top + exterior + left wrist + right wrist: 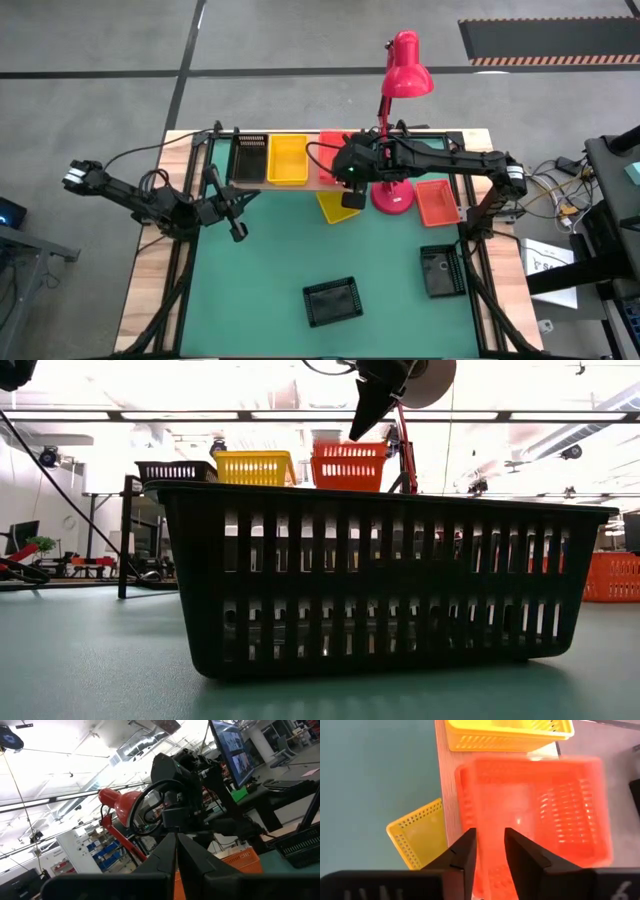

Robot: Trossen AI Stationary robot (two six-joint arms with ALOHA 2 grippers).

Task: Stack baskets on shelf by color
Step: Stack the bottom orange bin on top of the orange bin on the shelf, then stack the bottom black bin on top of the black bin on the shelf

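The shelf (446,785) stands at the table's far edge. On it, left to right, sit a black basket (250,158), a yellow basket (287,160) and an orange-red basket (545,810). My right gripper (490,855) is open and points down just above the orange-red basket's near end; it also shows in the low view (362,415). A yellow basket (333,207) lies on the table in front of the shelf. My left gripper (238,232) is shut and empty over the table's left part.
A red desk lamp stands with its base (392,197) beside my right arm. An orange-red basket (437,201) lies right of the lamp. Two black baskets lie on the table, one near the front (331,300) and one at the right (442,271).
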